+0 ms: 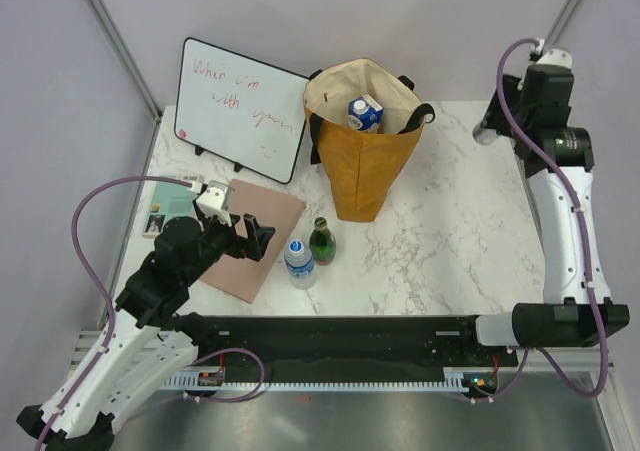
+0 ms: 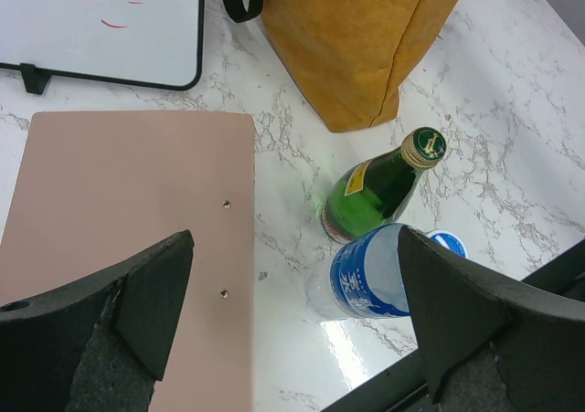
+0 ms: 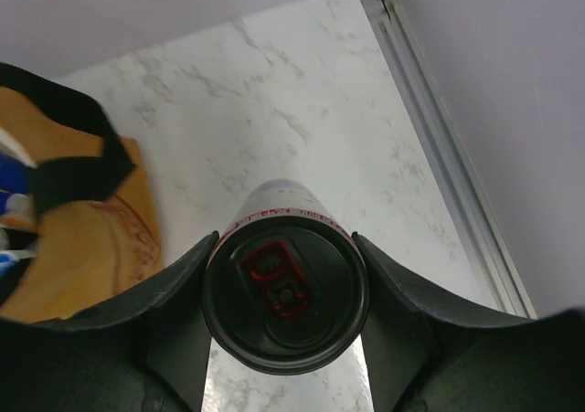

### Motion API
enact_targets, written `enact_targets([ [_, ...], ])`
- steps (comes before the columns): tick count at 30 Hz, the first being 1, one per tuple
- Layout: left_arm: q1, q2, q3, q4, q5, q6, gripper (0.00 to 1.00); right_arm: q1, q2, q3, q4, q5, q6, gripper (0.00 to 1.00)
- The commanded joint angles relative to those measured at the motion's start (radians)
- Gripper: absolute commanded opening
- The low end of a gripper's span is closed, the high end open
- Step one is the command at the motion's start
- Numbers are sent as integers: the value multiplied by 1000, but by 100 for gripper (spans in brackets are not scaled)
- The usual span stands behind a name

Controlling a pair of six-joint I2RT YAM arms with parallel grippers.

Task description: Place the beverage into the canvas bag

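The mustard-brown canvas bag [image 1: 362, 171] stands upright at the table's back middle, with a blue-and-white carton [image 1: 365, 113] inside it. It also shows in the left wrist view [image 2: 366, 37] and the right wrist view [image 3: 82, 248]. My right gripper [image 3: 285, 298] is shut on a can [image 3: 285, 293] with a black lid and red tab, at the far right of the table [image 1: 486, 131], to the right of the bag. My left gripper [image 2: 292, 311] is open and empty, just left of a clear water bottle [image 2: 370, 275] and a green glass bottle [image 2: 379, 188], which stand upright together [image 1: 300, 261].
A whiteboard [image 1: 240, 106] with red writing leans at the back left. A pink flat board [image 1: 255, 241] lies under my left gripper, with a teal card [image 1: 165, 211] at the left edge. A metal rail [image 3: 448, 147] borders the table on the right.
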Motion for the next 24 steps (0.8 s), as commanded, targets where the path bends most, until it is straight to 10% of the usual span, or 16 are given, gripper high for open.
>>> enact_targets([
  [1, -5, 7, 3, 32, 8, 18, 100, 71, -14, 267, 21, -80, -36, 0],
  [10, -6, 10, 1, 32, -5, 19, 100, 281, 139, 522, 125, -194, -79, 0],
  [24, -5, 17, 4, 33, 2, 18, 100, 489, 412, 491, 398, -105, -334, 0],
])
